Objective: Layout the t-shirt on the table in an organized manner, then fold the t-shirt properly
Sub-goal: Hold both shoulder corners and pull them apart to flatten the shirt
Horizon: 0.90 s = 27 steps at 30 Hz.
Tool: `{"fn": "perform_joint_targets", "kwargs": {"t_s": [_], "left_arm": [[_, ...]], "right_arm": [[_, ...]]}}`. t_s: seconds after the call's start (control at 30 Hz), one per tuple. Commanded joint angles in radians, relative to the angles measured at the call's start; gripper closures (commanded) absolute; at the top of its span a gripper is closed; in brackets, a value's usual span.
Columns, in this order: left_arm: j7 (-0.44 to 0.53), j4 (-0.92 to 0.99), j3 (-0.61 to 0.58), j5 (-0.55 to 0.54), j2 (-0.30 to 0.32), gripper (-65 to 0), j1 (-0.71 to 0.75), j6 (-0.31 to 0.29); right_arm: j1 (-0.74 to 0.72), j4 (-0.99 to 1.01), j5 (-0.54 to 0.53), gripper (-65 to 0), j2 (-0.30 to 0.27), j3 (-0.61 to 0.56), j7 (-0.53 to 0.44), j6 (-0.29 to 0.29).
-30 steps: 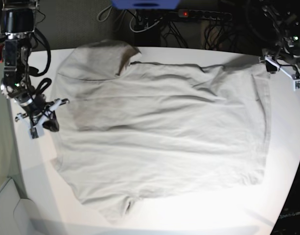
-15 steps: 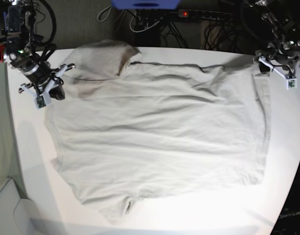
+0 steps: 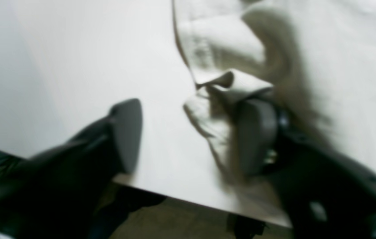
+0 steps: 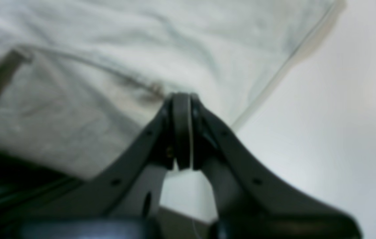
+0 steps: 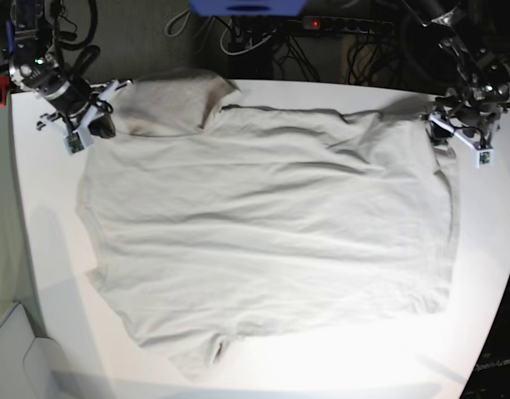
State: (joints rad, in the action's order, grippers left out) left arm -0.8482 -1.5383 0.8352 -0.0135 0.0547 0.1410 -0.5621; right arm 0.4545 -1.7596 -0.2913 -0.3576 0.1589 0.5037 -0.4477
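I have the t-shirt (image 5: 271, 233) spread across the white bench (image 5: 47, 274), one sleeve folded over at the far corner. My right arm has swung up beside that sleeve, its jaws (image 4: 181, 129) clenched on nothing. My left jaws (image 3: 191, 132) are narrowing around the hem corner, ready to tug it flat.

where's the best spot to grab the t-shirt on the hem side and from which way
Probably the far hem corner of the t-shirt, where the left gripper sits. In the left wrist view that corner is bunched and lifted off the table, so one finger can slide under it. Come in from the table's edge.
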Motion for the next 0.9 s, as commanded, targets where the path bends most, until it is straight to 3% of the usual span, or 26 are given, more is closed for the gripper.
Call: {"fn": "perform_joint_targets", "kwargs": {"t_s": [0.0,0.13,0.27,0.63,0.87], "left_arm": [[-0.012,-0.012,0.000,0.013,0.014,-29.7,-0.001,-0.005],[-0.012,-0.008,0.006,0.013,0.017,-8.9,0.006,-0.005],[-0.016,-0.015,0.009,0.013,0.018,-1.1,0.013,-0.005],[-0.021,-0.192,0.012,0.013,0.009,0.0,0.102,0.000],[-0.021,-0.186,0.078,0.013,0.017,0.0,0.088,-0.002]], "right_arm": [[-0.006,-0.016,-0.007,0.0,-0.014,0.008,-0.026,0.003],[-0.004,-0.016,-0.007,0.0,-0.014,0.008,-0.026,0.003],[-0.006,-0.018,-0.007,0.0,-0.014,0.001,-0.026,0.003],[-0.004,-0.018,-0.007,-0.7,0.004,-0.003,-0.021,0.002],[0.000,-0.018,-0.007,-13.5,0.004,-0.003,-0.021,0.000]]}}
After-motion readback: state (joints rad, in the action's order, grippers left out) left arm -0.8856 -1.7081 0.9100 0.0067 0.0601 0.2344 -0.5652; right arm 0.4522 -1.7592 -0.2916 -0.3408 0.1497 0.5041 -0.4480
